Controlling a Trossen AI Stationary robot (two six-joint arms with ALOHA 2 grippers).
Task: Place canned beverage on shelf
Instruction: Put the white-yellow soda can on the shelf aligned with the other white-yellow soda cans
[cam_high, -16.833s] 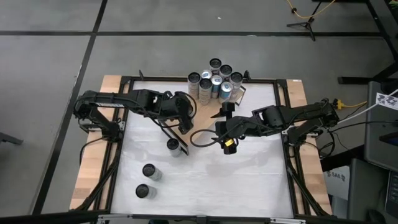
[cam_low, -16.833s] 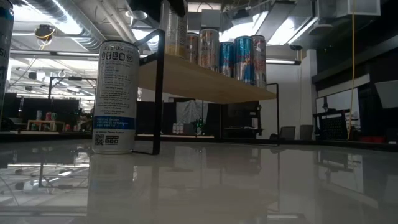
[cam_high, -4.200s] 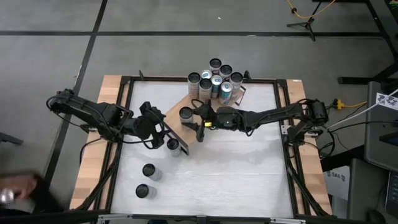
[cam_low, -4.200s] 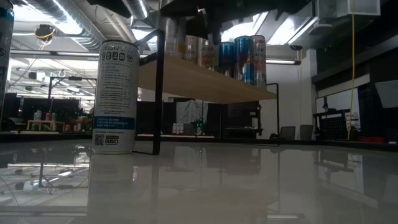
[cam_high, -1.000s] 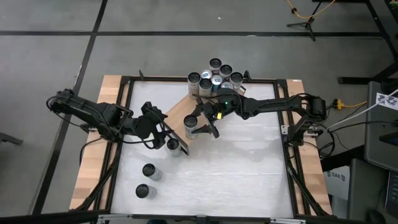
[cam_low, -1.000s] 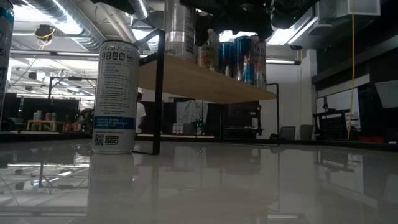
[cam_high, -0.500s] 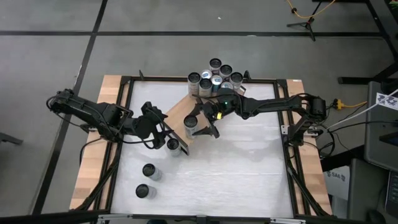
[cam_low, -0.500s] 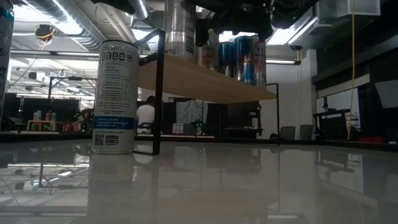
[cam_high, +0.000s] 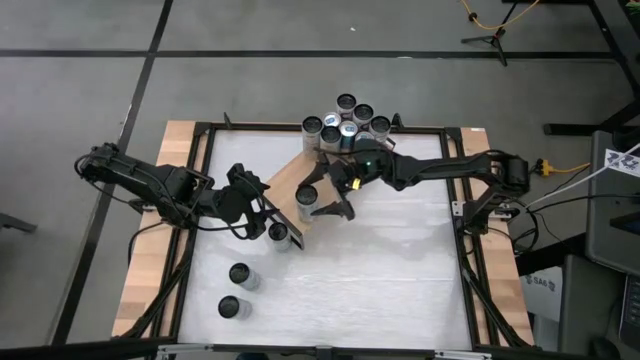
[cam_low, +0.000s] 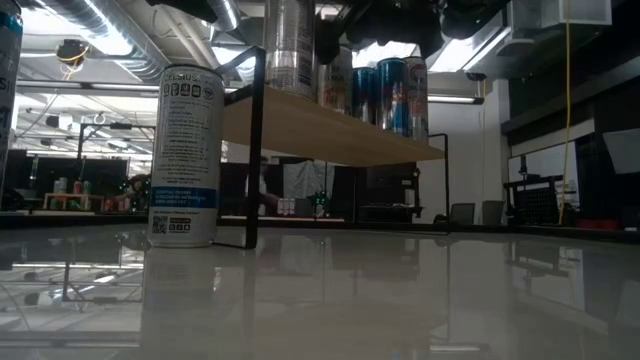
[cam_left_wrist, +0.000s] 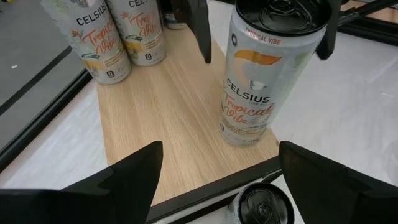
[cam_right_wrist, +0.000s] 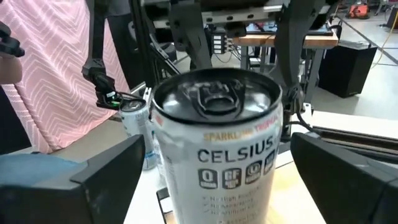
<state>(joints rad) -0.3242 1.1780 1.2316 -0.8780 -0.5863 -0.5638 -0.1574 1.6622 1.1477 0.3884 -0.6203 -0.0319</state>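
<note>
My right gripper (cam_high: 322, 203) is at the near end of the long light-brown wooden shelf (cam_high: 288, 180), and its two dark fingers (cam_right_wrist: 348, 180) stand wide apart, one on each side of the tall white round metal drink can (cam_right_wrist: 217, 149). I am not squeezing the can; there is a gap on both sides. The can (cam_left_wrist: 264, 74) stands upright on the wood, close to the end where the thin black metal frame (cam_left_wrist: 211, 193) runs. So I think the can is set down and my job here is nearly done. I would lift my gripper away without bumping it. This can is tall and thin, so I think a small knock near the top could tip it over. Its side looks smooth and shiny, so it may slip, and thin metal can dent if I squeeze too hard. The best place to hold it is around the middle of its body, with one finger on each side. My left gripper (cam_high: 262, 208) waits just beside the shelf's end with its fingers (cam_left_wrist: 118, 180) apart and nothing in them. At the far end of the shelf stands a bunch of other cans (cam_high: 345, 125). Three more cans (cam_high: 240, 275) stand on the white worktop (cam_high: 380, 280), one of them just under the shelf's end.
</note>
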